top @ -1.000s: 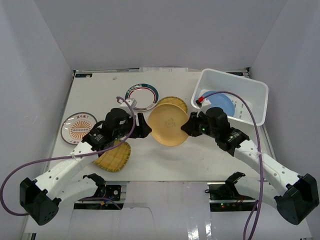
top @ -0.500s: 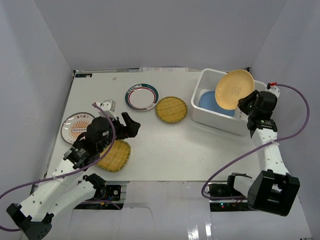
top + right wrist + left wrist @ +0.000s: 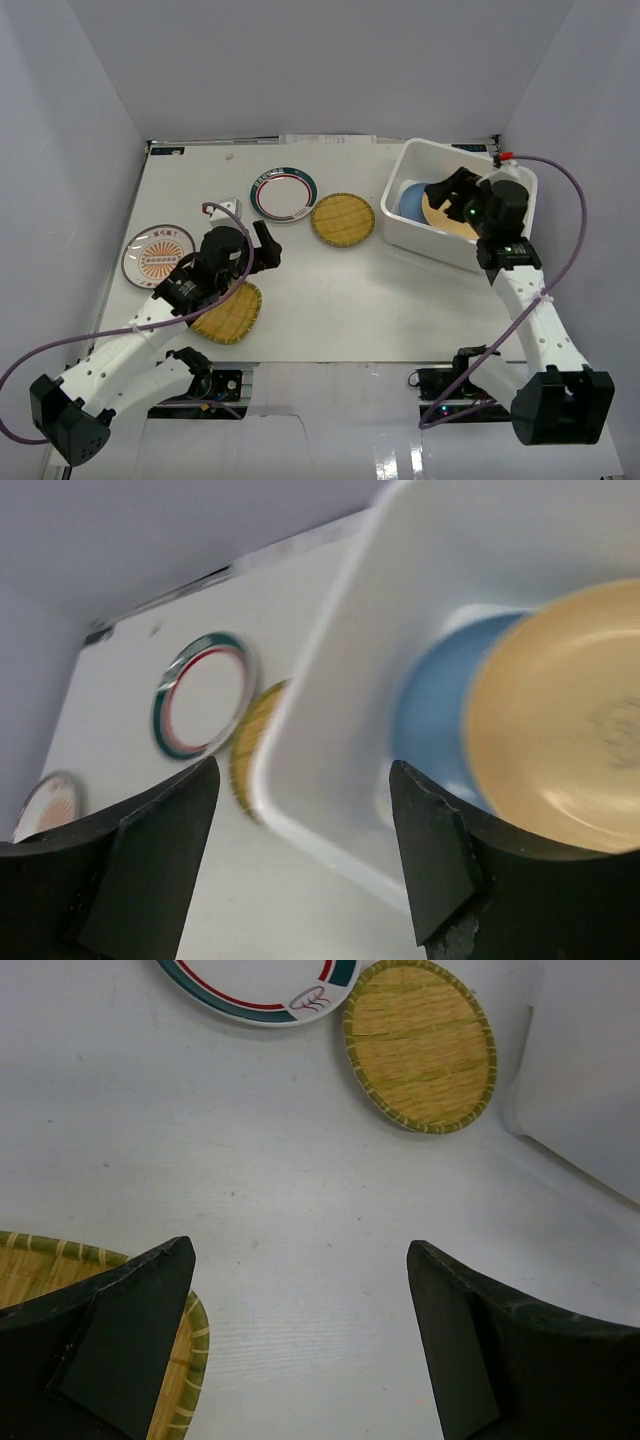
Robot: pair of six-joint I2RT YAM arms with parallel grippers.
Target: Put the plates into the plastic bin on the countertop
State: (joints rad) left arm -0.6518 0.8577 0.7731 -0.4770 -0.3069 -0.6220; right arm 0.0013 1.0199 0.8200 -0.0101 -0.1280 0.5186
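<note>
The plain yellow-orange plate (image 3: 441, 214) (image 3: 560, 742) lies inside the plastic bin (image 3: 432, 249) (image 3: 318, 670), partly on top of a blue plate (image 3: 407, 199) (image 3: 430, 720). My right gripper (image 3: 447, 191) (image 3: 305, 772) hangs open and empty over the bin. My left gripper (image 3: 270, 248) (image 3: 300, 1260) is open and empty above the countertop (image 3: 330, 290). A squarish woven plate (image 3: 228, 312) (image 3: 25, 1272) lies on its near side, a little to the left. A round woven plate (image 3: 343, 220) (image 3: 420, 1045), a green-rimmed plate (image 3: 283, 192) (image 3: 255, 985) and a sunburst plate (image 3: 155, 253) rest on the countertop.
Pale grey walls close in the countertop on the left, back and right. The bin stands at the back right corner, close to the right wall. Purple cables loop from both arms.
The right gripper carried the yellow-orange plate from mid-table to the bin and opened, leaving it on the blue plate. The left gripper opened, let go of that plate and drew back left.
</note>
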